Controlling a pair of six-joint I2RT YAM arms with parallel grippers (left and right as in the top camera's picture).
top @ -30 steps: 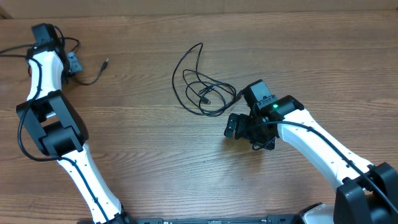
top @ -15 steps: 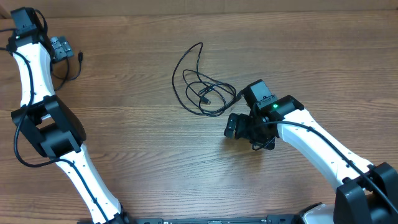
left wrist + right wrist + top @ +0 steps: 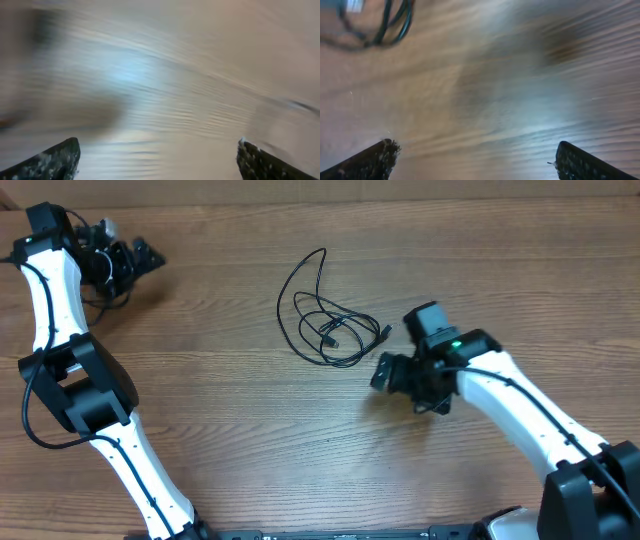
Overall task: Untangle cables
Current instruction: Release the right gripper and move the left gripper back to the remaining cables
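Observation:
A black cable [image 3: 325, 320] lies in loose, overlapping loops on the wooden table [image 3: 230, 410], its plug end inside the loops. Part of it shows at the top left of the right wrist view as the cable [image 3: 382, 25]. My right gripper [image 3: 385, 370] hovers just right of and below the loops, open, with only bare wood between its fingertips [image 3: 375, 160]. At the far left corner my left gripper [image 3: 135, 262] is open and empty. Its fingertips [image 3: 55, 160] stand wide apart over blurred wood. A second dark cable [image 3: 100, 292] lies bunched beside the left wrist, partly hidden by the arm.
The left arm [image 3: 60, 360] runs along the left side of the table. The right arm [image 3: 520, 415] crosses the lower right corner. The table's far edge [image 3: 400, 200] lies close behind the cables.
My left gripper has gone from shut to open and swung at the far left corner, now pointing right. The dark cable there has shifted. The right gripper has edged a little to the right.

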